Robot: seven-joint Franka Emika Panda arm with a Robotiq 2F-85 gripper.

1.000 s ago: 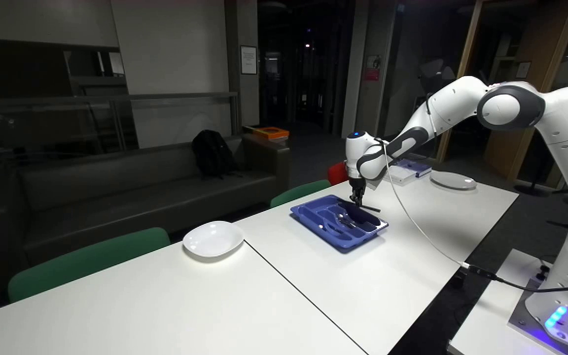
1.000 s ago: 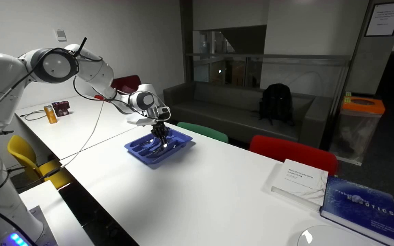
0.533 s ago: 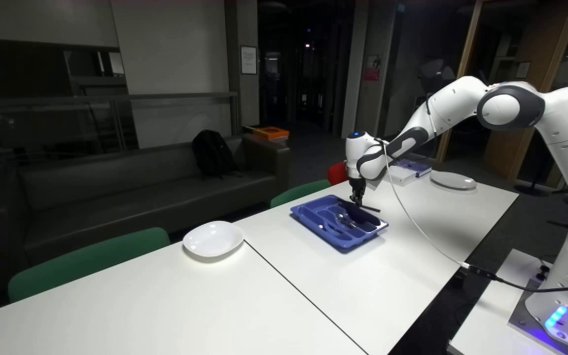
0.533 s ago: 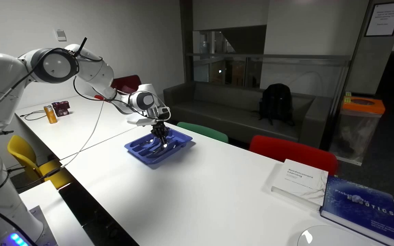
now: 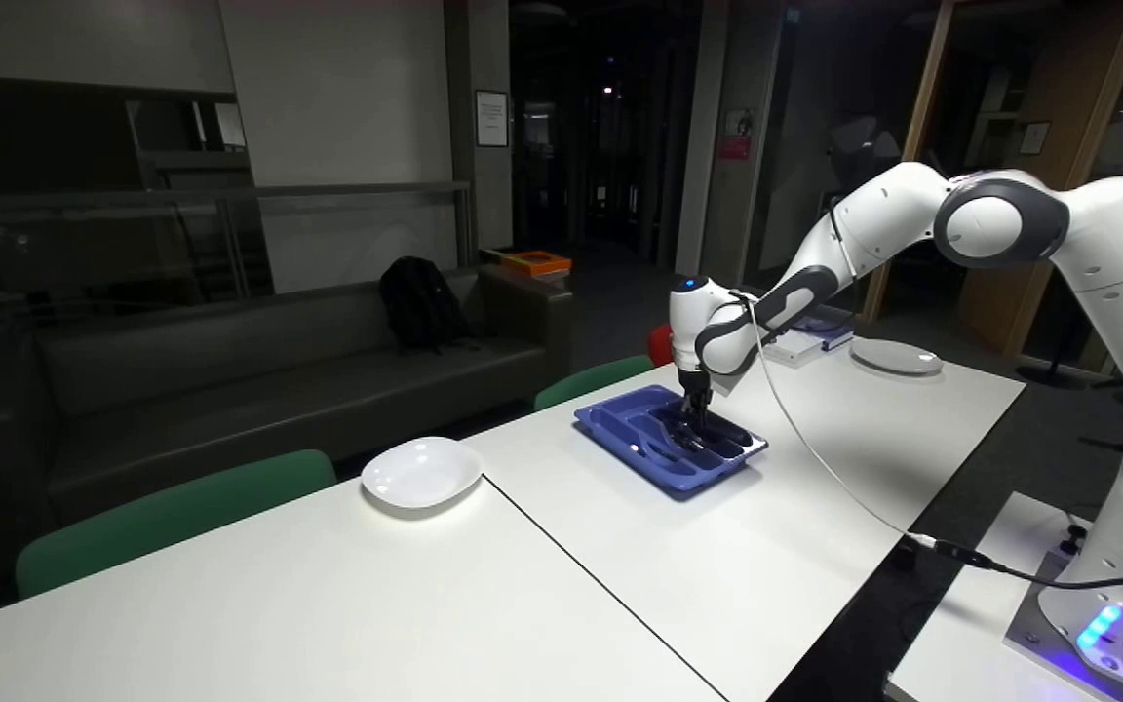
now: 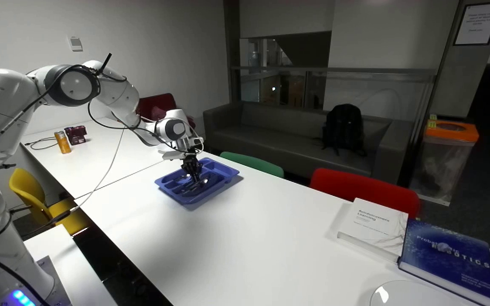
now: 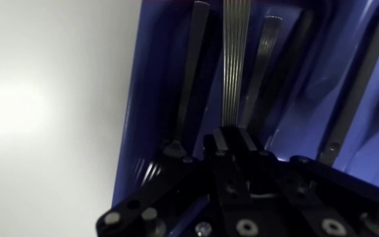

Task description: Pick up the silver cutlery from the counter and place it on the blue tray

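Silver cutlery (image 7: 264, 52) lies in the tray (image 7: 141, 59), so most of your job looks done; your gripper (image 7: 231, 133) has its fingertips closed on the handle of a ribbed piece (image 7: 233, 65), which is within the tray's outline; whether it rests on anything beneath, you cannot tell from here. What seems left is to lower it a little if need be, let go and back out; every piece that shows is either in the tray or in your grip.

Mind the edges; in the wrist view the tray's long side runs near your fingertips, with the counter (image 6: 270, 238) beyond it; the narrow outer compartment (image 7: 161, 82) between them holds a slim piece (image 7: 192, 59), and a sideways swing could catch a wall or stir it. Upward is where you have most room, judging by both exterior views; the green chair (image 6: 253, 163) shows just past the counter's far edge, near the tray; the plates (image 5: 422, 473) and books (image 6: 372, 227) stand well apart, so they should not crowd you.
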